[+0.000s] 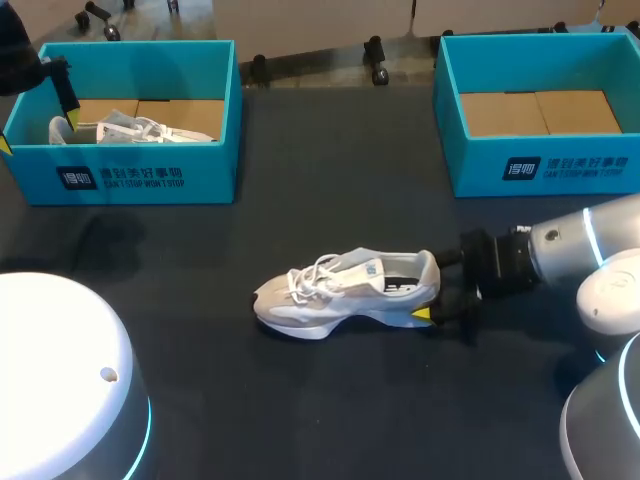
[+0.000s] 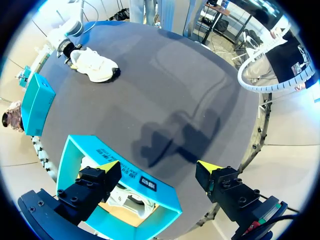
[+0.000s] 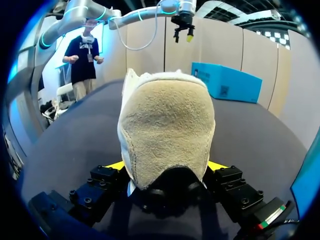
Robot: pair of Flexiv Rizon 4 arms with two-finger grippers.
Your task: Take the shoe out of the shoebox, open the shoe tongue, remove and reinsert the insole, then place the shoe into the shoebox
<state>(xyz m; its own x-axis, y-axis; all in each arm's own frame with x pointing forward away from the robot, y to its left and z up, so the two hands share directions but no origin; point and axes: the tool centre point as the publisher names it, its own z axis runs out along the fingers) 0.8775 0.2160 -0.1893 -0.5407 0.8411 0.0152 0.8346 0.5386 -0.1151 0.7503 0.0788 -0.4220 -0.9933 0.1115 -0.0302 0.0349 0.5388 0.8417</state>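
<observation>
A white and grey shoe lies on its sole in the middle of the dark table, toe pointing left. My right gripper is shut on its heel, one finger on each side. In the right wrist view the tan heel fills the gap between the yellow fingertips. My left gripper hangs open over the left shoebox with nothing between its fingers. That shoebox holds a second white shoe. The left wrist view shows the table shoe far off.
An empty teal shoebox with a cardboard floor stands at the back right. Bare table lies between the two boxes and in front of the shoe.
</observation>
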